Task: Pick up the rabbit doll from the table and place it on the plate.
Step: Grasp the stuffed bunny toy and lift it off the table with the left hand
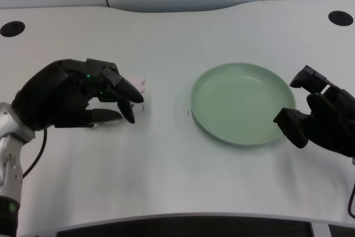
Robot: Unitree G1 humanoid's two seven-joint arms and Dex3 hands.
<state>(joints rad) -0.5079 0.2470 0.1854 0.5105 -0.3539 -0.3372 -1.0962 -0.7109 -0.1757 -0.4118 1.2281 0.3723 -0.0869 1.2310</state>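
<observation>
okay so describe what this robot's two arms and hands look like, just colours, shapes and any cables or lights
Both hands are black and bulky, with thick rounded fingers. The left hand has small green lights glowing on its knuckle area and sits on a silver metallic forearm, with a thin black cable looping beside it. The right hand shows blocky black segments; its forearm is out of frame.

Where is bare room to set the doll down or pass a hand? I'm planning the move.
The plate holds nothing. Bare table runs along the near edge and between the left hand and the plate. It is crowded at the rabbit doll, under the left hand's fingers, and at the plate's right rim by the right hand.
</observation>
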